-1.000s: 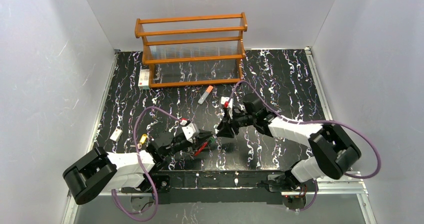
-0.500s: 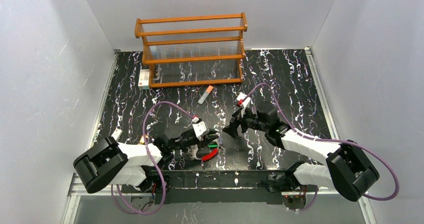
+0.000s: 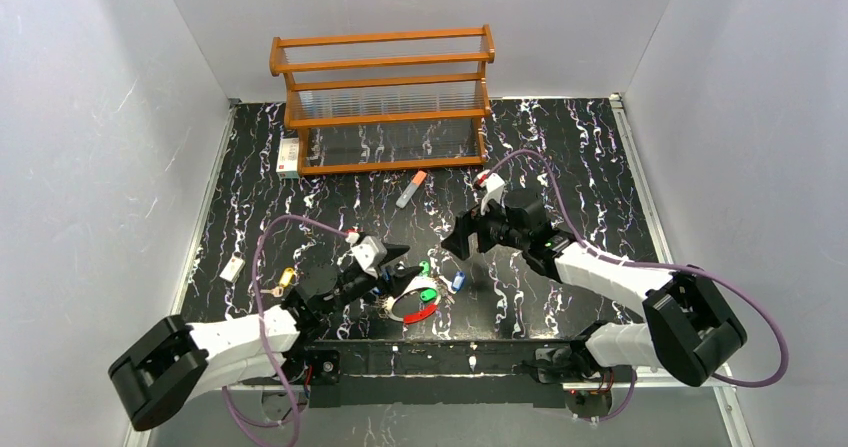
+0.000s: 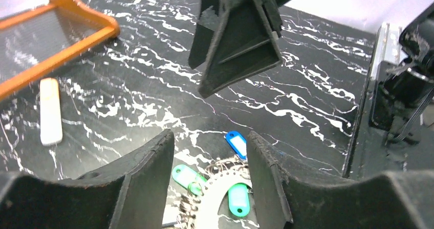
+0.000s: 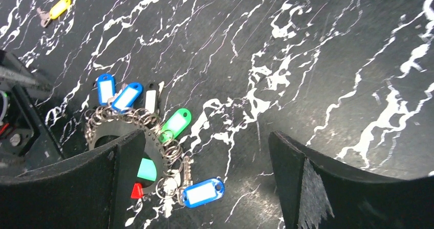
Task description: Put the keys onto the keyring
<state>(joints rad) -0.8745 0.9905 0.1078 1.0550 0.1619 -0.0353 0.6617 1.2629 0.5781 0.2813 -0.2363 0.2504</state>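
Note:
The keyring (image 3: 414,305), a pale loop with a red section (image 3: 424,315), lies flat on the black marbled table with keys strung round it. Green tags (image 4: 184,175) and a blue tag (image 4: 236,143) show on it; the right wrist view shows further blue tags (image 5: 202,192) and a green one (image 5: 175,123). My left gripper (image 3: 398,262) hovers just left of the ring, open, the ring (image 4: 221,189) seen between its fingers, untouched. My right gripper (image 3: 458,242) stands open wide to the ring's upper right, holding nothing. A yellow-headed key (image 3: 287,277) lies apart at the left.
A wooden rack (image 3: 382,97) stands at the back with a small white box (image 3: 288,155) beside it. A grey stick with an orange cap (image 3: 410,189) lies in front of the rack. A white tag (image 3: 232,269) rests near the left edge.
My left gripper has opened, let go of the keyring and barely moved; the ring now lies on the table. My right gripper opened wide and backed off to the right.

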